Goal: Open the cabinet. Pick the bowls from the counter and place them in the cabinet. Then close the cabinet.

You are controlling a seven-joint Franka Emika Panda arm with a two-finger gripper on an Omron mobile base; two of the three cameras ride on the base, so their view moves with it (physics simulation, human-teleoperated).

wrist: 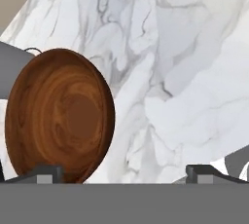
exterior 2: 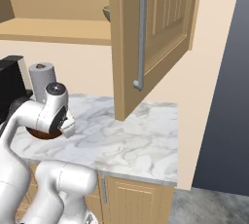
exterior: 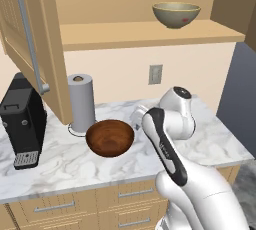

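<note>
The cabinet [exterior: 145, 34] stands open, its left door [exterior: 30, 34] and right door [exterior 2: 155, 33] swung out. The pale beige-olive bowl [exterior: 176, 14] sits upright on the wooden shelf; its rim [exterior 2: 106, 12] peeks past the right door. The dark reddish-brown wooden bowl [exterior: 110, 137] rests on the white marble counter [exterior: 210, 139], just left of my arm. In the hand view this bowl [wrist: 61, 116] lies at the left. My gripper [wrist: 125, 173] is open above the counter, with one fingertip [wrist: 44, 173] over the bowl's edge and the other [wrist: 206, 173] over bare marble. Nothing is held.
A grey paper towel roll [exterior: 81, 103] stands right behind the wooden bowl. A black coffee machine [exterior: 22, 119] sits at the counter's left end. The open right door's handle [exterior 2: 141, 33] hangs over the counter. Drawers [exterior: 125, 194] run below.
</note>
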